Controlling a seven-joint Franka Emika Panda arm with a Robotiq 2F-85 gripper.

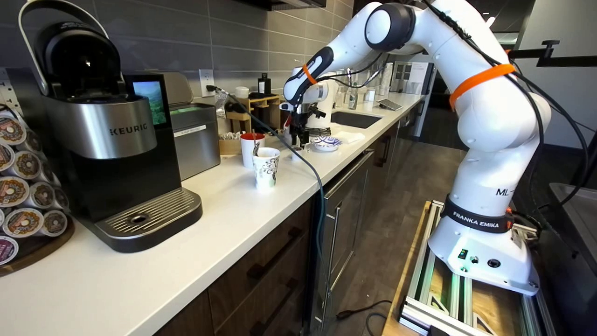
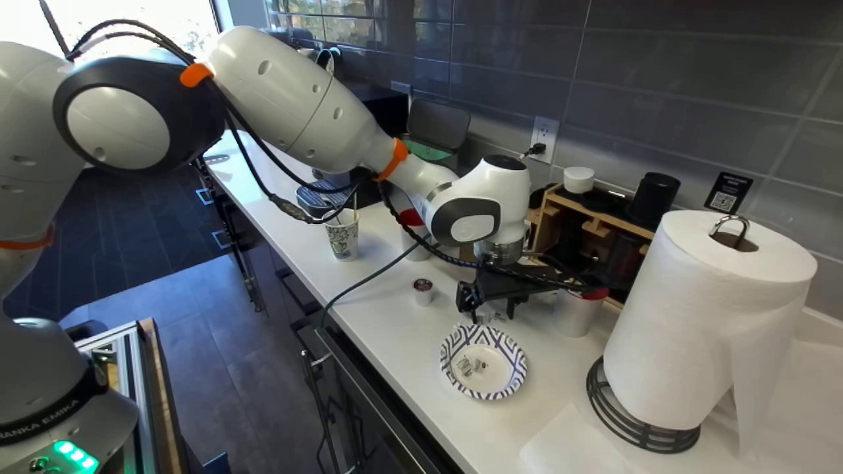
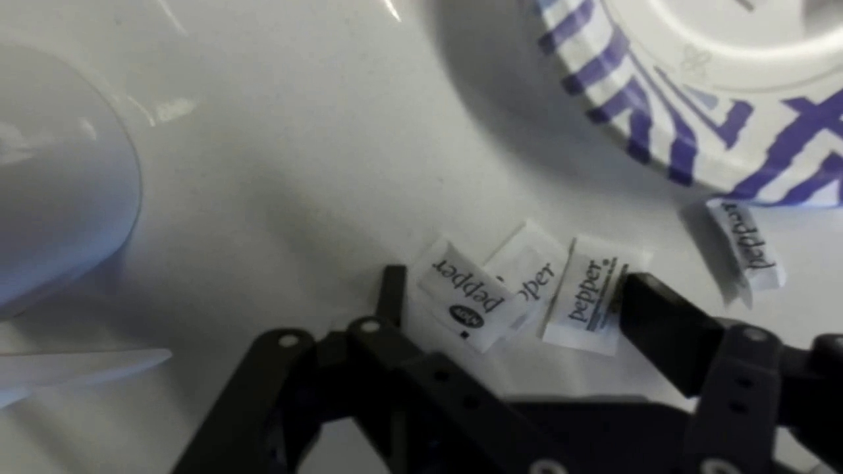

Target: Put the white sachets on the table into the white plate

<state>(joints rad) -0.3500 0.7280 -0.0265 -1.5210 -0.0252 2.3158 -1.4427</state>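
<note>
The pincer [image 3: 514, 283] has its two fingers [image 3: 393, 293] spread apart and pinches nothing. In the space between them, on the table [image 2: 395, 329], lie three pepper sachets [image 3: 464, 296]: one is partly over its neighbour [image 3: 527, 253], and the third sachet [image 3: 585, 303] is just beside, one edge hidden behind the fingertip [image 3: 662, 326] at the right of the wrist view. The picture is dim there, so I cannot tell if the two touch. I judge these small packets very light, thin and soft, with loose powder that will shift inside; smooth paper may also slide on the table before it is caught. It seems best to come low and take the uppermost one across its middle, from two opposite edges, gently, because a seam could split; the one below may come along. Further out, a fourth sachet [image 3: 751, 250] lies at the patterned rim of the white plate [image 3: 701, 128], possibly with one end under it. In an exterior view, printed packets [image 2: 471, 365], probably sachets too, rest inside this plate.
</note>
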